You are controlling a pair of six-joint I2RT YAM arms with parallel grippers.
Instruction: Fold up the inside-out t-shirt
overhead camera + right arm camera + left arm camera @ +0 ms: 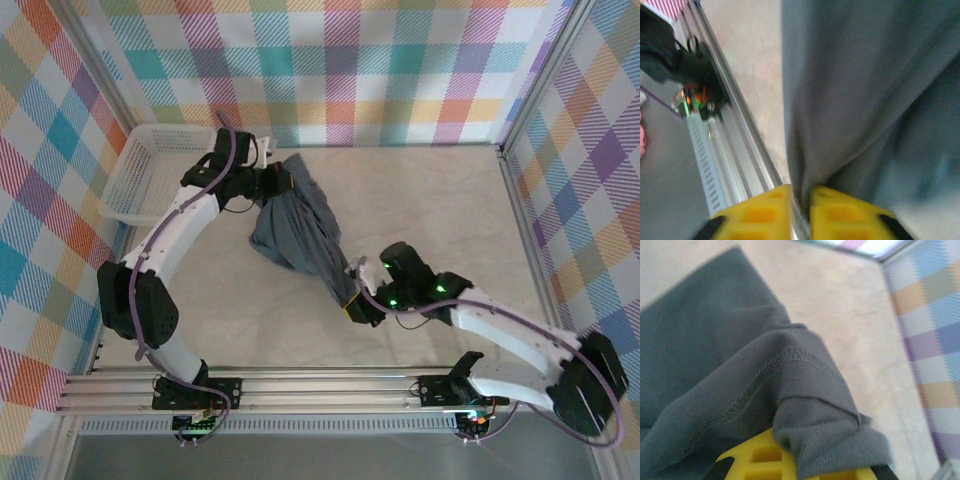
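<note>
Over the pale table (pixel 440 220), the inside-out t-shirt (pixel 300 230) hangs as a long bunched band slanting from far left to near middle, its left edge sagging onto the surface. The white basket (pixel 135 175) sits in the far left corner. The left gripper (pixel 284 184) is clamped on the band's far end, cloth heaped over its yellow fingers (pixel 760 456); the right gripper (pixel 801 192) pinches the near end, jaws nearly together.

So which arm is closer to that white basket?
Left. The left arm passes right beside the basket, its jaws shut on the t-shirt just beyond it. The right arm grips the t-shirt's other end, much farther off.
</note>
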